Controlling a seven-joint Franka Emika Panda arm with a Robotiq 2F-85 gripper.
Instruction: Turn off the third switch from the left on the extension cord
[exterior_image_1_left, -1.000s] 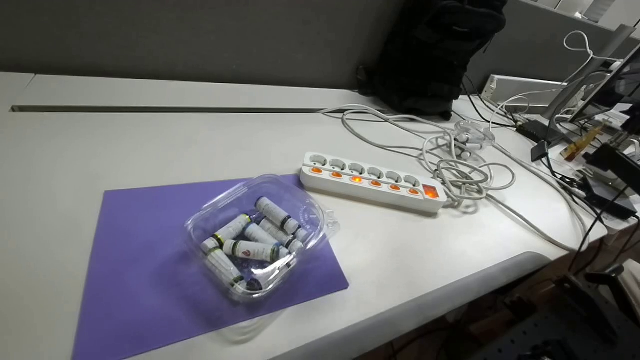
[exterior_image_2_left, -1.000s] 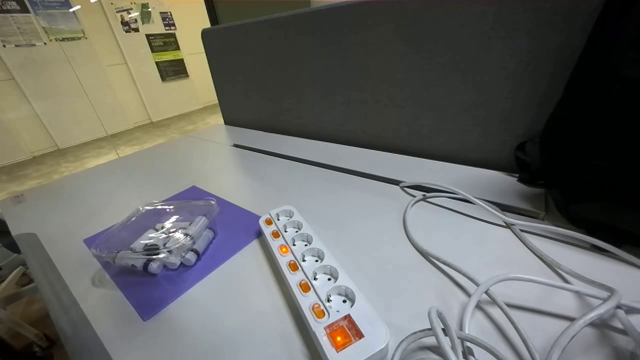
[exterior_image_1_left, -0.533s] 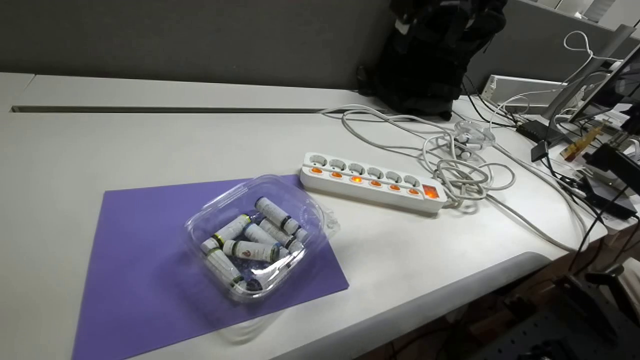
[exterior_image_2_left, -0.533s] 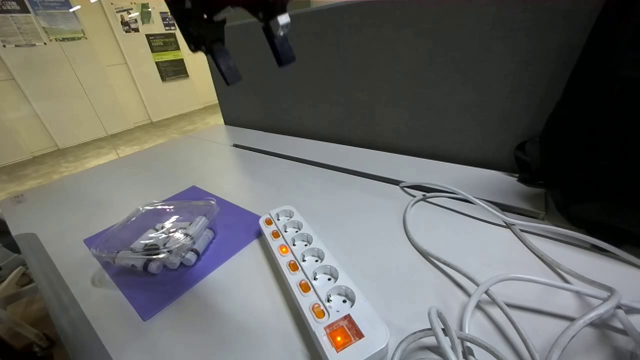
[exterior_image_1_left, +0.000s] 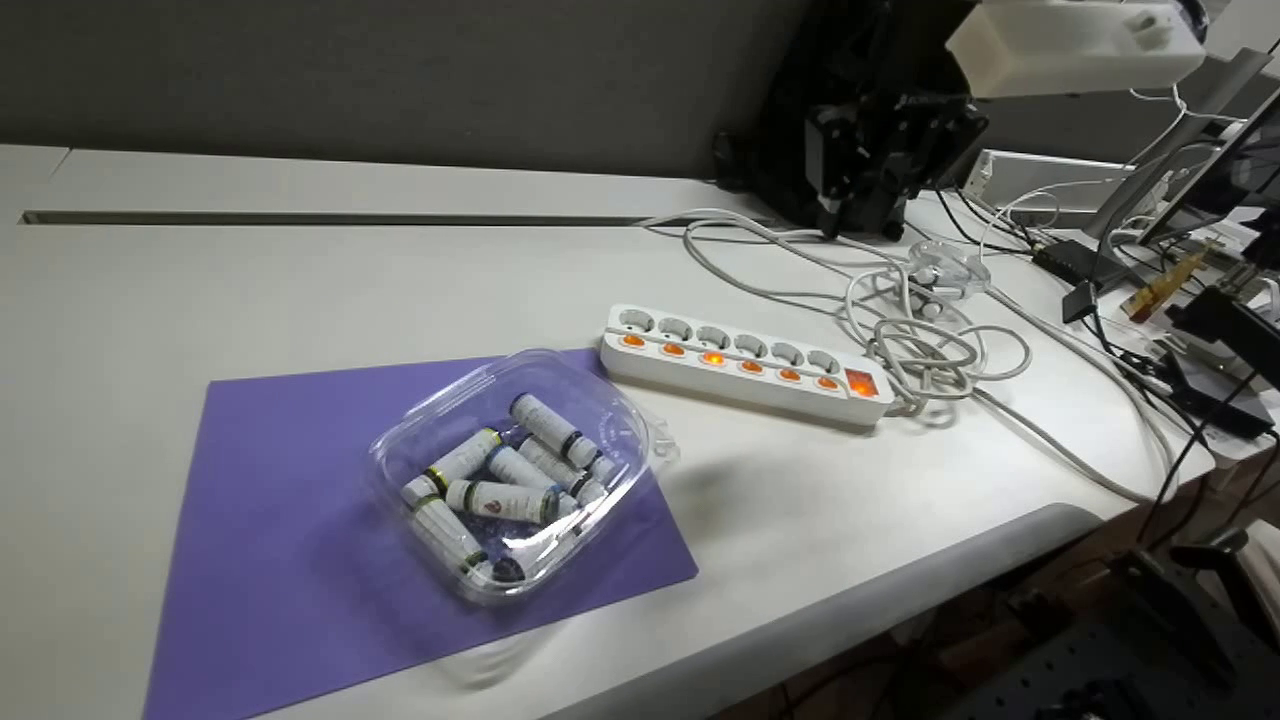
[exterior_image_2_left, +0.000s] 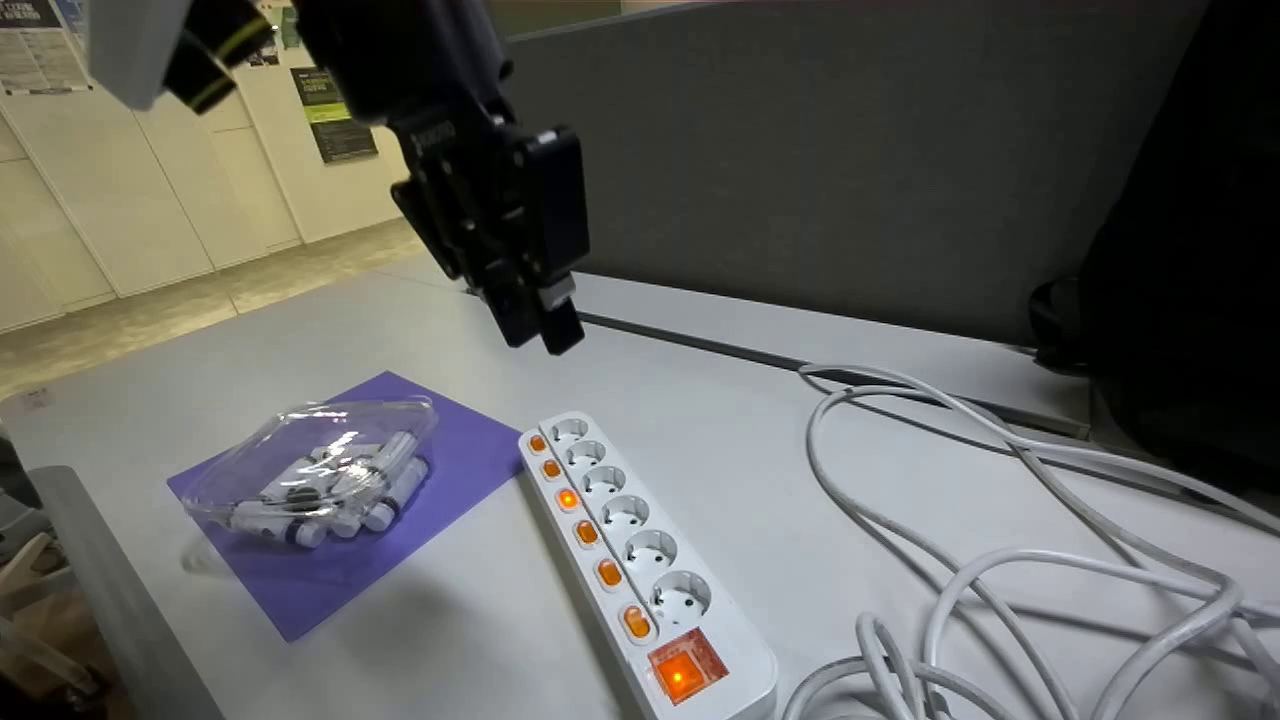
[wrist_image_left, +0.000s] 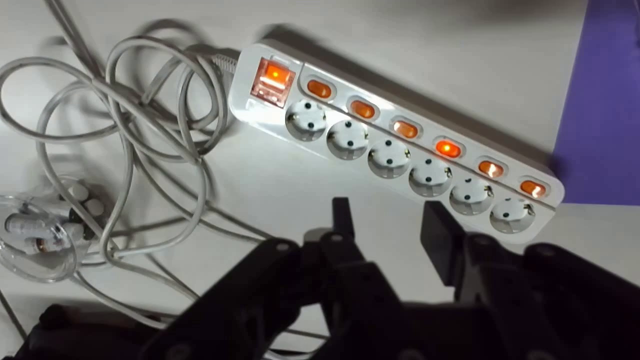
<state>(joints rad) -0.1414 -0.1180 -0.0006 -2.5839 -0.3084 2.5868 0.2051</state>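
The white extension cord (exterior_image_1_left: 735, 393) lies on the table in both exterior views, with a row of orange switches. Its third switch from the left (exterior_image_1_left: 713, 358) glows brightly, while the other small ones look dull. In the wrist view that lit switch (wrist_image_left: 448, 148) is third from the right. My gripper (wrist_image_left: 389, 204) is partly open, with bare table between its fingers and nothing held. In an exterior view the gripper (exterior_image_2_left: 541, 338) hangs in the air above the strip, not touching it. The large main switch (exterior_image_2_left: 686, 668) at the cable end is lit too.
A clear plastic box (exterior_image_1_left: 510, 480) of small bottles stands on a purple mat (exterior_image_1_left: 290, 560) beside the strip. Tangled grey cables (wrist_image_left: 125, 115) lie at its other end, near a small clear container (wrist_image_left: 37, 240). A dark partition (exterior_image_2_left: 850, 150) rises behind.
The arm has come down into both exterior views from above, lowering the gripper toward the strip. Its fingers have drawn closer together. Strip, box and mat have stayed put.
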